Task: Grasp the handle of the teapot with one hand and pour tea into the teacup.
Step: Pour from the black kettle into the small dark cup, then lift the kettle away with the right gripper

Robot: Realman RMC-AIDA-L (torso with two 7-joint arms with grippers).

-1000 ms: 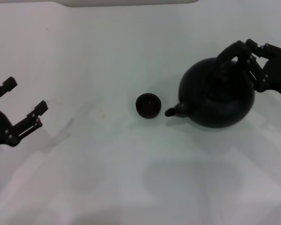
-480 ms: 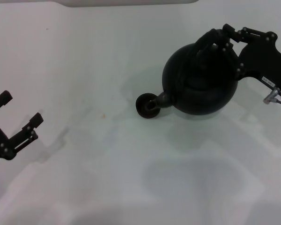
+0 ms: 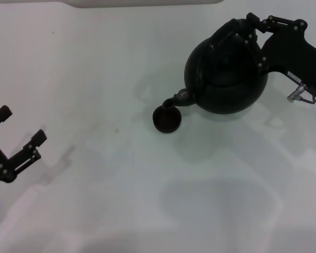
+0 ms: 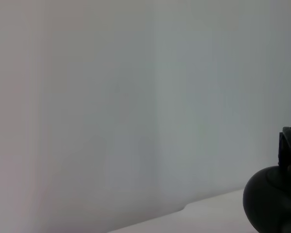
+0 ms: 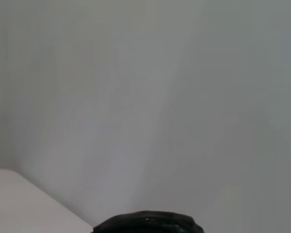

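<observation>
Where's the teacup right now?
In the head view the teacup sits on the table near centre, right under the spout of the teapot, which the right gripper holds by the handle.

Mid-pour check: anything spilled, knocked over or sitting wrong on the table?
Nothing stands out. The right pincer holds the teapot by its handle, tilted on purpose, spout over the upright teacup. No spill shows. The left pincer waits open.

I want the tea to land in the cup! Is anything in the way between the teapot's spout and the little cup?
Nothing visible. The right gripper holds the teapot by its handle, tilted, with the spout just over the teacup.
</observation>
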